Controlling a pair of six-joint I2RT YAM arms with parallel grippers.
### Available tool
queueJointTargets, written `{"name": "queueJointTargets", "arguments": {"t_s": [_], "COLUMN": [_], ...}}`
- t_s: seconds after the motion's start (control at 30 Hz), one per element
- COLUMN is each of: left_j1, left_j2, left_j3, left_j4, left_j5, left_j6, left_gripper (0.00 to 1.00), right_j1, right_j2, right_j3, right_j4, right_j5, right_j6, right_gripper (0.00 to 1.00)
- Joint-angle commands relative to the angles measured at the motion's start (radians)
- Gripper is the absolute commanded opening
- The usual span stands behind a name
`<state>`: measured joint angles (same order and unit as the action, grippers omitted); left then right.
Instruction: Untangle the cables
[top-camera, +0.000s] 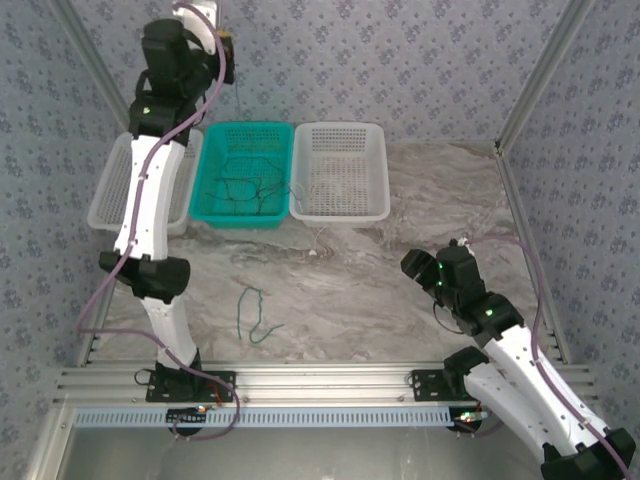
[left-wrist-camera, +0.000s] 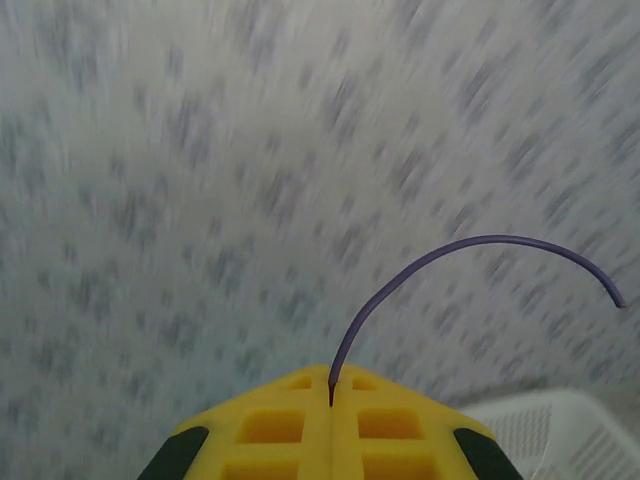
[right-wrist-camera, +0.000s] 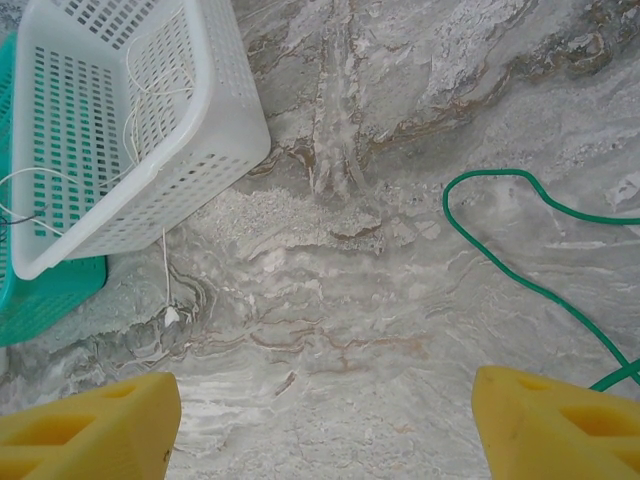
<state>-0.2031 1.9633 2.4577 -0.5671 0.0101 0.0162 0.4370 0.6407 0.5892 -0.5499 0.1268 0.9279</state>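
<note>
My left gripper (left-wrist-camera: 331, 385) is raised high against the back wall (top-camera: 228, 55), its yellow jaws shut on a thin dark purplish cable (left-wrist-camera: 480, 240) that arches up and to the right. A tangle of thin dark cables (top-camera: 245, 185) lies in the teal basket (top-camera: 243, 130). One green cable (top-camera: 255, 315) lies looped on the marble table; in the right wrist view that green cable (right-wrist-camera: 500, 255) curves at the right. My right gripper (right-wrist-camera: 325, 420) hovers open over bare marble at the table's right (top-camera: 413, 265), holding nothing.
A white basket (top-camera: 340, 135) stands right of the teal one, with thin white wires (right-wrist-camera: 140, 100) in it and one strand (right-wrist-camera: 165, 270) trailing onto the table. Another white basket (top-camera: 108, 190) sits behind the left arm. Metal frame posts line both sides.
</note>
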Motion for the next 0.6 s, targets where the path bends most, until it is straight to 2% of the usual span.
{"name": "queueJointTargets", "arguments": {"t_s": [0.0, 0.2, 0.23, 0.37, 0.43, 0.57], "left_j1": [0.083, 0.12, 0.126, 0.133, 0.133, 0.123], "left_j2": [-0.005, -0.115, -0.13, -0.184, -0.227, -0.361], "left_j3": [-0.136, -0.55, -0.602, -0.713, -0.755, -0.862], "left_j4": [-0.048, 0.163, 0.193, 0.239, 0.265, 0.349], "left_j5": [-0.036, 0.027, 0.041, 0.057, 0.069, 0.153], "left_j6": [-0.101, -0.153, -0.16, -0.178, -0.191, -0.263], "left_gripper": [0.0, 0.0, 0.03, 0.5, 0.69, 0.74], "right_j1": [0.005, 0.005, 0.006, 0.008, 0.009, 0.01], "right_j2": [-0.016, -0.019, -0.021, -0.02, -0.02, -0.02], "right_j3": [-0.012, -0.024, -0.022, -0.015, -0.009, -0.002], "right_j4": [-0.018, 0.004, 0.001, -0.008, -0.016, -0.017], "right_j5": [-0.008, -0.025, -0.029, -0.036, -0.037, -0.031], "right_j6": [0.01, 0.038, 0.042, 0.048, 0.049, 0.055], "right_gripper": [0.79, 0.78, 0.78, 0.78, 0.78, 0.78]}}
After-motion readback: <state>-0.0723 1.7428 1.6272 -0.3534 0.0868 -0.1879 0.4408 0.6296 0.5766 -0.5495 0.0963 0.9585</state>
